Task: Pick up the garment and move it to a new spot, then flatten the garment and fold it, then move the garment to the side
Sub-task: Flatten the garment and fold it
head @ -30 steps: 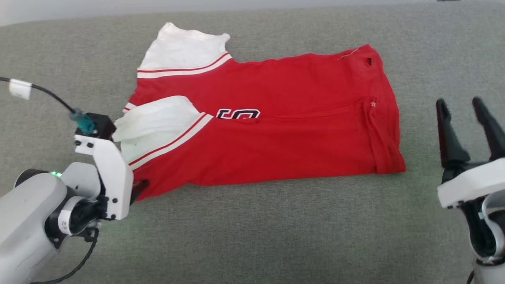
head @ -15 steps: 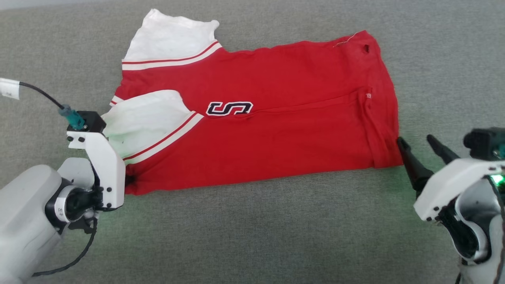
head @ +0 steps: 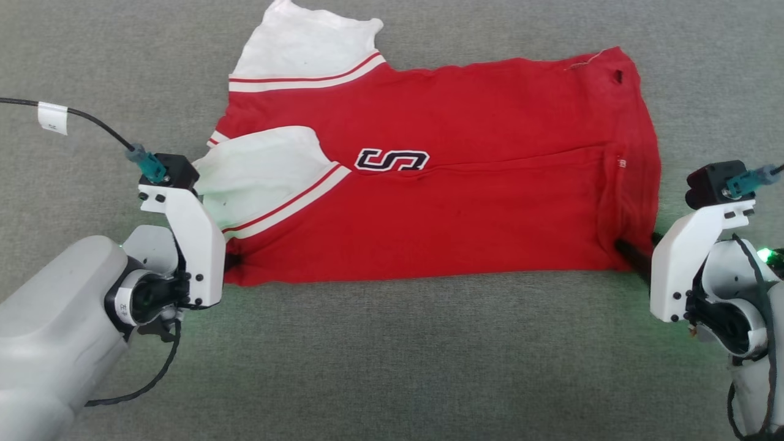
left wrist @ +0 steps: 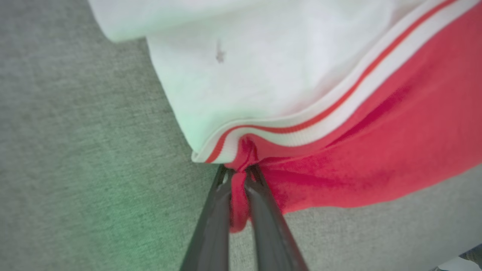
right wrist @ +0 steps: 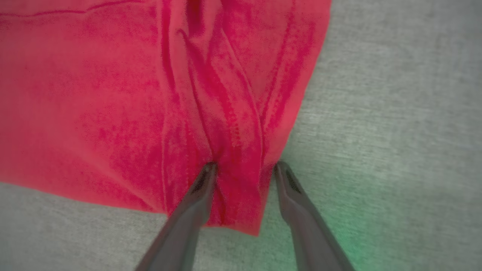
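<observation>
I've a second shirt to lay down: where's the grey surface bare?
Bare: the wide strip of grey surface in front of the garment. Crowded: its near corners, where the left gripper pinches and the right gripper straddles it.

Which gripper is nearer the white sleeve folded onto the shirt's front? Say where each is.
Left. The left gripper pinches red cloth just under the striped edge of the white sleeve; the right gripper straddles the garment at its far hem.
</observation>
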Robot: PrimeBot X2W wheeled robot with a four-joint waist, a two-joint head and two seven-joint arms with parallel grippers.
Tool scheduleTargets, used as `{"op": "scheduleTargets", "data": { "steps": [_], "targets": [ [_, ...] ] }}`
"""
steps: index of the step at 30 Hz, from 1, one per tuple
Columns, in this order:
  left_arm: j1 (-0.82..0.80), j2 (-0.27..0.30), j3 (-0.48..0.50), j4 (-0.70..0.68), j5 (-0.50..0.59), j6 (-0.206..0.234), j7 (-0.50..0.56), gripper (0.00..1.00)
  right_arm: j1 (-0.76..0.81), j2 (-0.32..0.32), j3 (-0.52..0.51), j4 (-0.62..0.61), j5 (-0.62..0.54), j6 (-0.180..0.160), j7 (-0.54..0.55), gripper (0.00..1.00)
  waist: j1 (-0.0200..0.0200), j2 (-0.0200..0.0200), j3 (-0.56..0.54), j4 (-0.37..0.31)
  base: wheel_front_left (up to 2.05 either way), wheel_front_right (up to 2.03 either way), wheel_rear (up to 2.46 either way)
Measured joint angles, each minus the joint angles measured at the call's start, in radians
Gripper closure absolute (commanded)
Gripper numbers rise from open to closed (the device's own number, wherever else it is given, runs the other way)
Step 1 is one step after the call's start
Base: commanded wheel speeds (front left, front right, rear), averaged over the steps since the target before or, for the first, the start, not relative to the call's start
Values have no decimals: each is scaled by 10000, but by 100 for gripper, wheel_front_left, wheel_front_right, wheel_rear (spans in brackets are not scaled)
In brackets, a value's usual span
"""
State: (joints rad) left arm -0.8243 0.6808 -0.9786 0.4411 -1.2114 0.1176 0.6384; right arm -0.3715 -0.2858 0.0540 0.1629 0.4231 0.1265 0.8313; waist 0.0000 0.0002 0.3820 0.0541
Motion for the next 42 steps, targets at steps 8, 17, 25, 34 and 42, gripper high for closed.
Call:
{"op": "scheduleTargets", "data": {
  "steps": [8, 17, 25, 34, 42],
  "targets": [
    [-71, -40, -42, 31, 119, -226, -136, 100, 35, -382, 59, -525, 782, 15, 974, 100, 0, -1, -181, 168, 0, 0, 0],
    [229, 974, -58, -1536, 136, 347, 217, 100, 852, -828, -460, -2092, 1152, 42, 2017, 100, 0, -4, -527, 278, 0, 0, 0],
    [1186, 2290, -115, -4311, 130, 1647, 495, 100, 2122, -763, -1360, -3985, 1210, 44, 3116, 100, 0, -4, -689, 392, 0, 0, 0],
    [1940, 2433, -445, -5302, 222, 2347, 474, 100, 3151, -242, -1682, -4698, 759, 42, 3248, 69, 0, -3, -585, 459, 0, 0, 0],
    [1945, 1956, -328, -4265, 121, 1983, 52, 0, 3011, 207, -1127, -3659, 316, 42, 1962, 0, 0, -3, -545, 325, 0, 0, 0]
  ]
}}
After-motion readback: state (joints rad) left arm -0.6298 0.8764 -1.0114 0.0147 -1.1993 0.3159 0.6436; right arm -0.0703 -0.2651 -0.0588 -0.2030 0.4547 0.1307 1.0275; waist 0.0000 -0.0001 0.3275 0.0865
